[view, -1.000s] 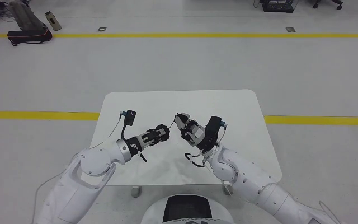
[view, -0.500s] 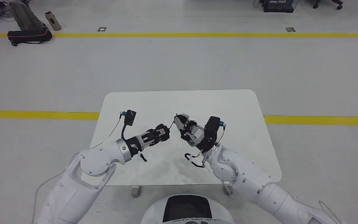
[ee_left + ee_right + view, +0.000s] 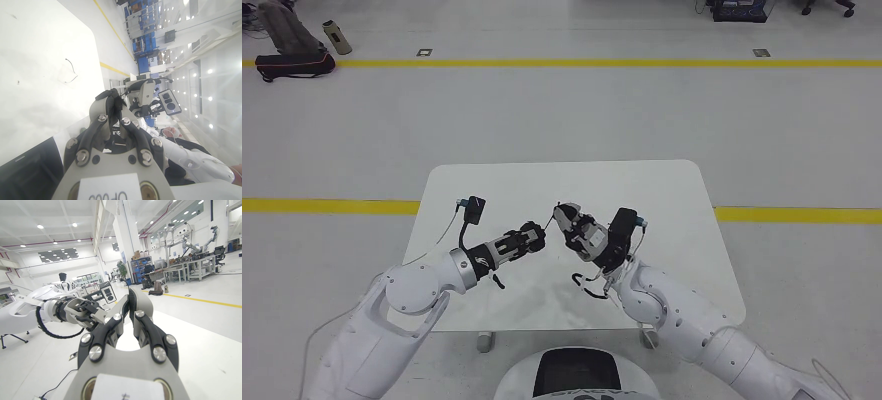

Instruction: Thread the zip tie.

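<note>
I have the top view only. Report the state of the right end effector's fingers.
Observer: In the right wrist view, the right end effector is shut, with its pads pressed together.
Operator: Now the left one.
Observer: The left end effector is shut too, seen from its own wrist.
Operator: Check the table beyond it.
Observer: Thin dark curved strands lie loose on the table, apart from both end effectors.
</note>
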Available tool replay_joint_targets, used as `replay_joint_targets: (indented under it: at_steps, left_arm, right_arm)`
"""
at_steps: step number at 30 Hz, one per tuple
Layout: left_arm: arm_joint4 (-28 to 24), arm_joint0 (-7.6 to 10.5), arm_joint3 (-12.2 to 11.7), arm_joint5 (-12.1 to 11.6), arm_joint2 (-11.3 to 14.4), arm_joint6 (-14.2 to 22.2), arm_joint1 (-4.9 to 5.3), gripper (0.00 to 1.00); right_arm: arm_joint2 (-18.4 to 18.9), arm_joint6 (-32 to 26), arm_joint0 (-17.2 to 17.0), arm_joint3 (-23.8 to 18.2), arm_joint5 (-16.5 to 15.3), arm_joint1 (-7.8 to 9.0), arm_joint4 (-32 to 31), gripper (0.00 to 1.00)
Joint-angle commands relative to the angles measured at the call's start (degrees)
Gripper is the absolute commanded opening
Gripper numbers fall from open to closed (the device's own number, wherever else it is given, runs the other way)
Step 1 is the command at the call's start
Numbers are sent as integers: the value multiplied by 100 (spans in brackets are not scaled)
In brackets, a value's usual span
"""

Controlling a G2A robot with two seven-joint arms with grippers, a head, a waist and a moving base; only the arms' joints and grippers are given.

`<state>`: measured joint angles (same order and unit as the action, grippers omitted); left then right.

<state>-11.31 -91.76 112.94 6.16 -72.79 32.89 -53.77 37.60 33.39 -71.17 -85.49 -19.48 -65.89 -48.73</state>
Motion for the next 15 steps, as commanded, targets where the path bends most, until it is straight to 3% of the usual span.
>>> replay_joint_targets:
  at_steps: [1, 15]
  left_arm:
    - [0, 0, 0, 0, 0, 0, 0, 0]
    - [0, 0, 0, 0, 0, 0, 0, 0]
  right_arm:
    - [15, 36, -14, -18, 0, 8, -16, 0]
    - [3, 17, 14, 34, 0, -5, -7, 0]
